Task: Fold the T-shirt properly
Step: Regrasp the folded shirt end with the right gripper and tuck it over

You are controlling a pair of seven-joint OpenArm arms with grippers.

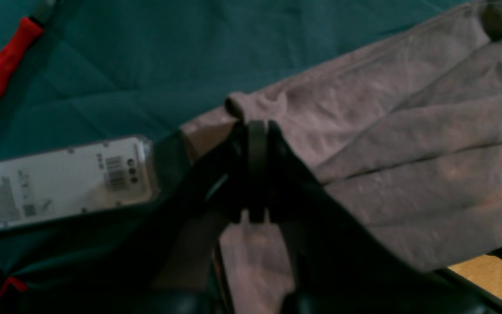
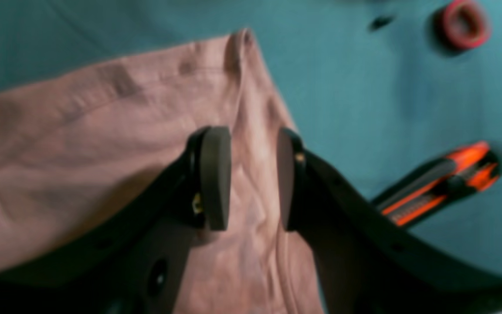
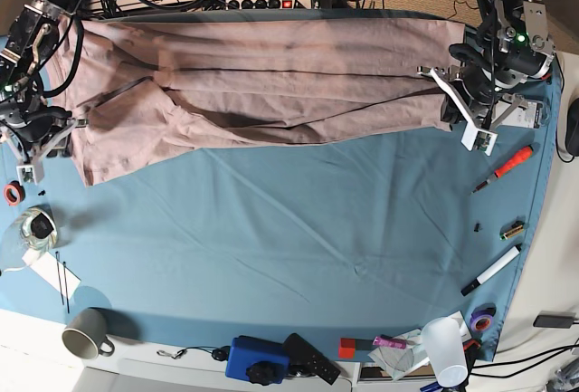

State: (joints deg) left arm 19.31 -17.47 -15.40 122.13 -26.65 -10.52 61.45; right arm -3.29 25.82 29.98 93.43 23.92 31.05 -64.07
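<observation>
The mauve T-shirt (image 3: 271, 84) lies stretched in a long wrinkled band across the far side of the blue table cloth (image 3: 289, 238). At the base view's right end, my left gripper (image 3: 452, 98) is shut on the shirt's edge. The left wrist view shows its closed tips (image 1: 257, 128) pinching a fold of the T-shirt (image 1: 408, 152). My right gripper (image 3: 56, 143) is at the shirt's other end. Seen from the right wrist, that gripper (image 2: 253, 174) is open, its pads (image 2: 216, 174) apart over a ridge of the T-shirt (image 2: 103, 139).
A red-handled tool (image 1: 2, 65) and a clear package (image 1: 68, 183) lie near the left gripper. A red tape roll (image 2: 464, 24) and an orange utility knife (image 2: 442, 183) lie near the right one. A mug (image 3: 86, 333), plastic cup (image 3: 446, 347), marker (image 3: 491, 270) and blue box (image 3: 258, 358) line the near edge.
</observation>
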